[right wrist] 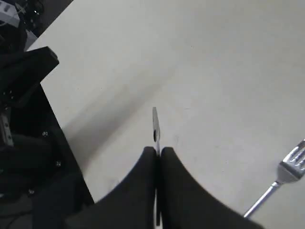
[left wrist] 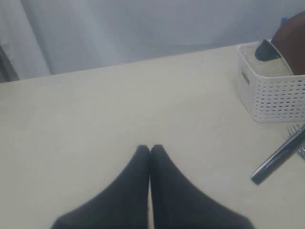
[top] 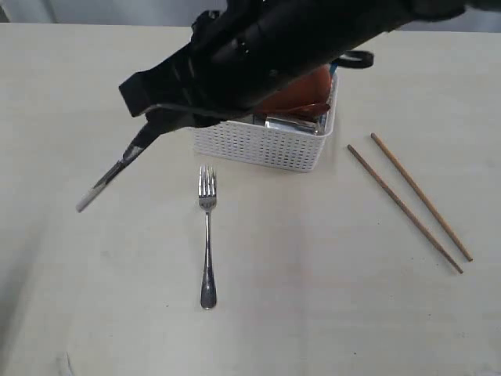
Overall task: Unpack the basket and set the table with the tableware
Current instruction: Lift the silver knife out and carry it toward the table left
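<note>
Nearest on the pale worktop lies the fork, alone, tines pointing far toward the basket. To the right, well apart from it, the two chopsticks lie side by side on a slant, not touching. Left of the fork, the right tool has reached across the middle and is clamped on the knife, which slants down toward the near left above the bare surface. The left tool shows only in the two wrist views, fingers pressed together on nothing, over bare worktop to the left. Farthest, the white perforated basket holds the reddish-brown plate and a steel cup; the dark right arm hides its far left part.
</note>
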### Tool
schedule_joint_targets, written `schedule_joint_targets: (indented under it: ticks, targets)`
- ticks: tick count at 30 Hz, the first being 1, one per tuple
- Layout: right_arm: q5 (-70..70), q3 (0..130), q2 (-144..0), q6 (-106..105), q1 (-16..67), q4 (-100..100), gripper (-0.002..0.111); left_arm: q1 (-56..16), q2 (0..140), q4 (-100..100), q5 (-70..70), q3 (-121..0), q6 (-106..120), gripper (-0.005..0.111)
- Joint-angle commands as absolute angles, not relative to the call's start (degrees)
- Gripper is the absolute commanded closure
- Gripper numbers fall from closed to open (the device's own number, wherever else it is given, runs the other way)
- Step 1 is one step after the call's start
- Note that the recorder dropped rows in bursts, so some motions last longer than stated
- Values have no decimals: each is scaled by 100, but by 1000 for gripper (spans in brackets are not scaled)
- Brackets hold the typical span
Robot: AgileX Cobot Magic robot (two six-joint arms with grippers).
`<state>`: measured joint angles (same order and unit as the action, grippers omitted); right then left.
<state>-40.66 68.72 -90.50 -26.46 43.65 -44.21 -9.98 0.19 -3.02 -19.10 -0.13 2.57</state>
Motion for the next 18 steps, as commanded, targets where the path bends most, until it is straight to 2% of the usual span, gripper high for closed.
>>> schedule_joint_targets:
  ticks: [1, 10, 18]
  targets:
    - [-3730, 6852, -9635, -2684, 4359, -5179, 109, -984, 0, -294, -1885, 0, 255, 107]
    - [-3687, 6852, -11080, -2855, 4359, -6769, 109, -984, 0, -294, -1885, 0, 255, 107]
    - [-3308, 6852, -11664, -2854, 4359, -7389, 109, -984, 0, -294, -1885, 0, 255, 107]
